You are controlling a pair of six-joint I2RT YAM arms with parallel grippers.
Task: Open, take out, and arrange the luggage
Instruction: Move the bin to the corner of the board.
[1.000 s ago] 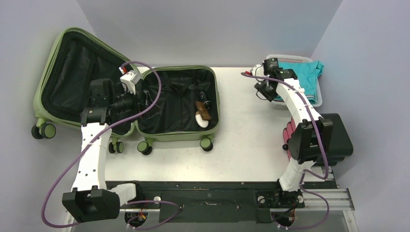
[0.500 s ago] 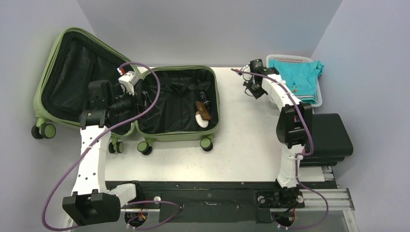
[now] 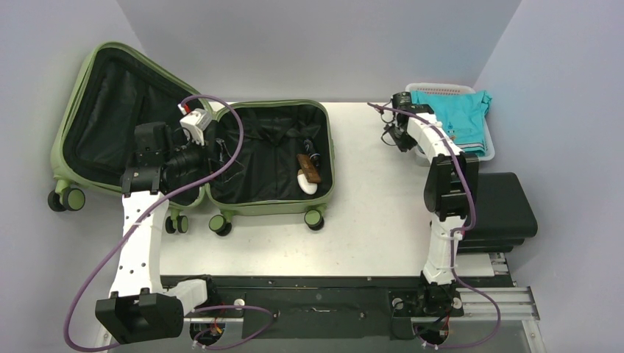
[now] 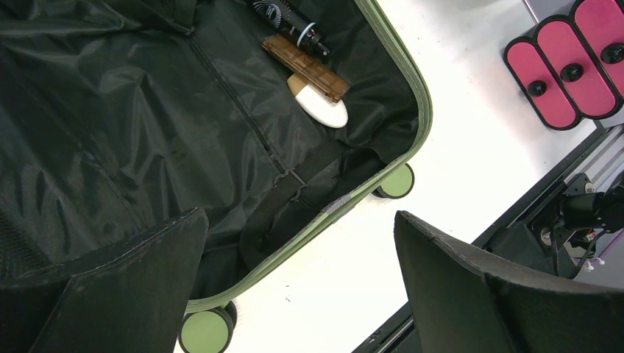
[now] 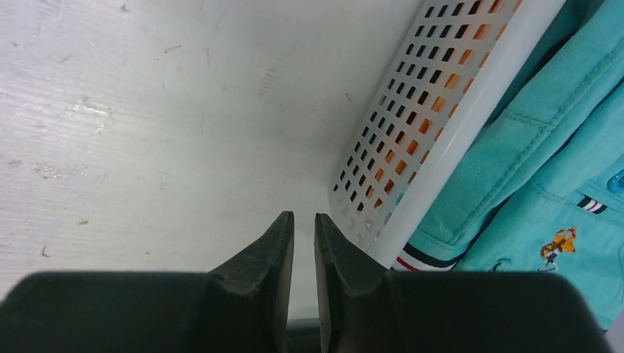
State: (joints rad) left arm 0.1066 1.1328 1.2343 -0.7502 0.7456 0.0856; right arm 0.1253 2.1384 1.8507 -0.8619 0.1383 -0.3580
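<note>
The olive-green hard-shell suitcase (image 3: 265, 209) lies open on the left of the white table (image 3: 368, 191). Its rounded lid is tilted up and its crinkled black fabric lining is exposed. Near one edge inside lie a black bottle (image 4: 291, 22), a ribbed brown bar (image 4: 305, 68) and a smooth white oval brush (image 4: 324, 112). The left claw (image 4: 298, 220) hangs above the lining, spread wide and empty. The right claw (image 5: 303, 220), its tapered fingers closed to a thin slit on nothing, hovers over the table beside a white perforated plastic basket (image 5: 412, 125) holding a teal shirt (image 5: 530, 184).
</note>
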